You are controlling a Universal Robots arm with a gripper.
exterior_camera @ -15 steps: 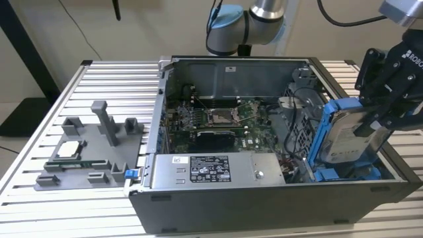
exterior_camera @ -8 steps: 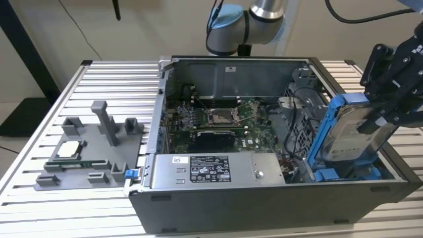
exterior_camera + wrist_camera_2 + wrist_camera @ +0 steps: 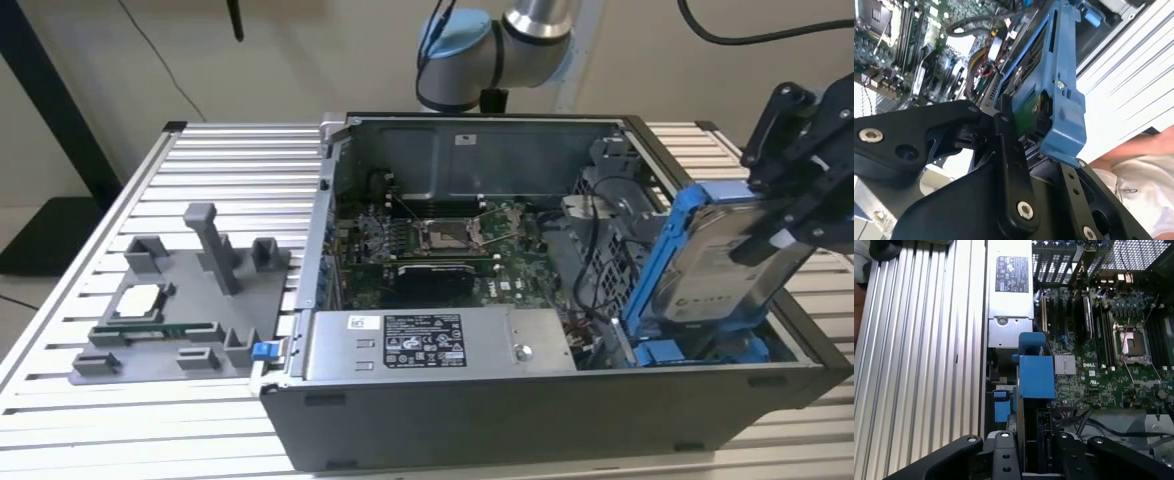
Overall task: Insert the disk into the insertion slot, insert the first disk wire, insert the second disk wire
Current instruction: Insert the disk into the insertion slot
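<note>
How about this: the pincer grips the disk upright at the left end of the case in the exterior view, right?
Not the left. The exterior view shows the pincer gripping the disk upright at the case's right end.

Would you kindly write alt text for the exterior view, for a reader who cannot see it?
The gripper holds the disk nearly upright at the exterior view's right end of an open computer case, its lower end by the insertion slot. The motherboard lies exposed inside.

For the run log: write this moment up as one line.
gripper: shut on disk | disk: near upright in blue carrier, lower end at insertion slot | seating: not lying flat in slot
</note>
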